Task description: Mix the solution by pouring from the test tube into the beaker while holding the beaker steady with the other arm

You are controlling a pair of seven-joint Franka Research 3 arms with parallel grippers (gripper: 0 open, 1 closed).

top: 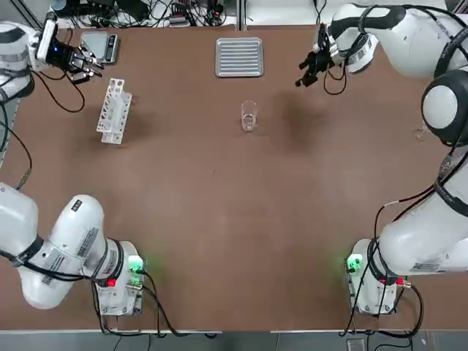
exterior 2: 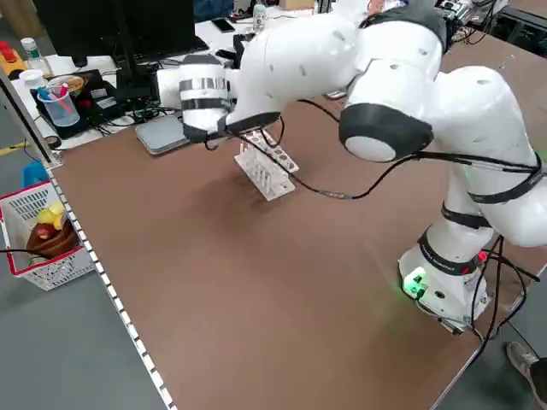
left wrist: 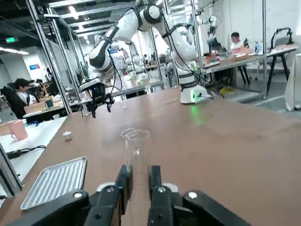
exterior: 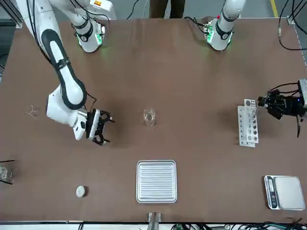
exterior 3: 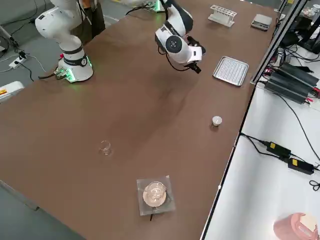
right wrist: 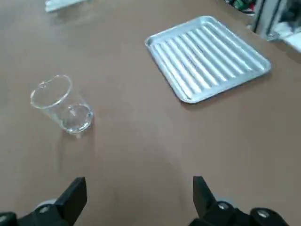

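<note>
Glass: the small clear cylindrical beaker (top: 248,117), mid-frame, is looking light, slick, breakable; right gripper (top: 313,67) is gaping empty, left gripper (top: 82,60) clamped shut.

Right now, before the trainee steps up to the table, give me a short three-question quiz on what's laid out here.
1. True or false: the small clear glass beaker stands on the ribbed silver metal tray.
2. Which end effector has its fingers spread wide? A) left B) right C) neither
3. Fill in: the white plastic test tube rack lies closest to the ___ end effector.

Key
1. False: it stands on the bare brown table, apart from the tray.
2. B: the right end effector, off to the beaker's side, is open.
3. Left: the left end effector is at the table's far corner, just past the rack.
</note>
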